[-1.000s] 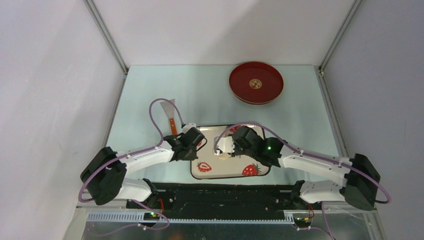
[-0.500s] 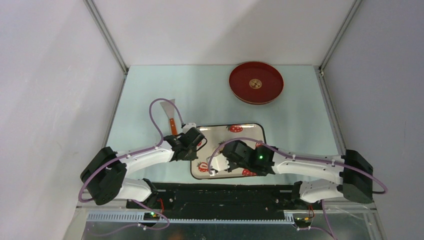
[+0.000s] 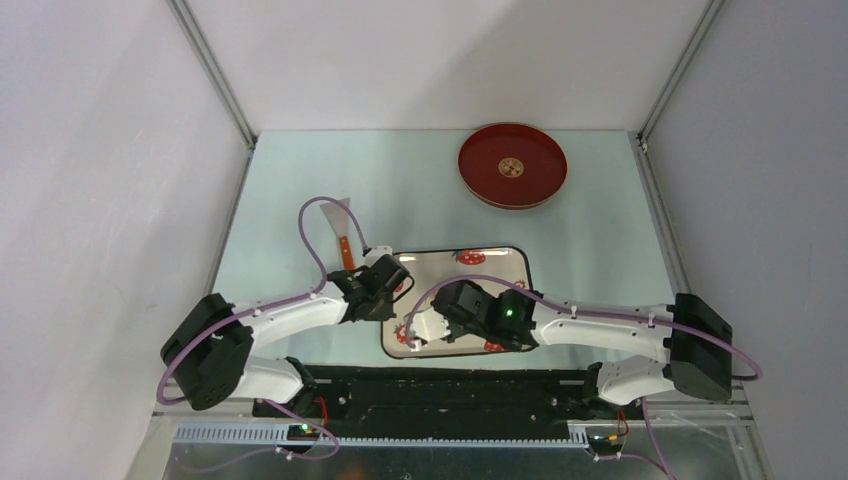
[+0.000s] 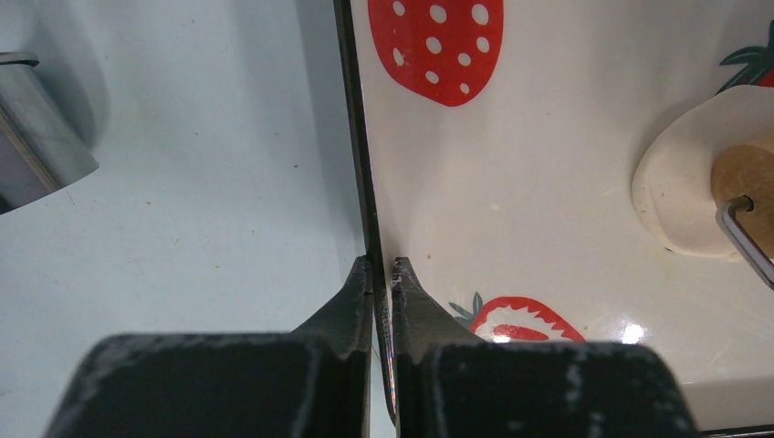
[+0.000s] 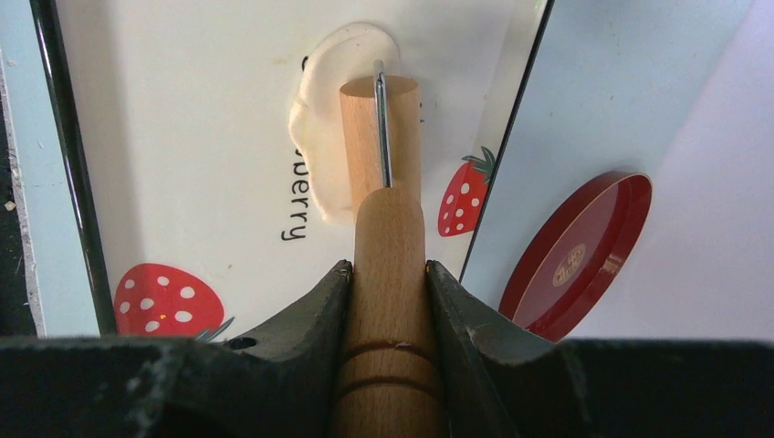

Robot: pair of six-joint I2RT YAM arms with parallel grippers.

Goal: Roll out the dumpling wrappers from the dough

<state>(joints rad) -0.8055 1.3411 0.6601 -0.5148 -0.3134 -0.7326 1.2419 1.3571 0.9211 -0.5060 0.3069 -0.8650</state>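
Clamping the handle of the wooden roller [image 5: 388,310], the right gripper [image 5: 388,269] holds it pointing straight out ahead of its 2 jaws. The roller's drum lies on the dough [image 5: 324,100], a flattened cream sheet on the plate [image 5: 183,137] just beyond the fingertips. The left gripper [image 4: 383,271] has its jaws pinched together on the plate's black rim, with the dough ahead and to their right.

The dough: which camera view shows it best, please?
The right wrist view: the flattened dough lies plainly on the plate, under the roller. The left wrist view catches only part of it at its right edge. In the top external view the right arm hides it.
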